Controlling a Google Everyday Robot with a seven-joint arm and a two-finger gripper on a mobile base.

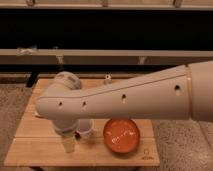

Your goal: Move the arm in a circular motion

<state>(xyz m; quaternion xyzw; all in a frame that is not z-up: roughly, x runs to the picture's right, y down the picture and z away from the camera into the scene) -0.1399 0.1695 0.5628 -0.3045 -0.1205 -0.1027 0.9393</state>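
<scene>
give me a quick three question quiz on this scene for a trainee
1. True or false: the orange bowl sits on the wooden table.
2. In the camera view, the claw at the end of the arm hangs over the table's: A) lower left B) upper right C) upper middle.
3. Fill in: the white cup stands between the claw and the ____.
Key: 1 true; 2 A; 3 bowl.
</scene>
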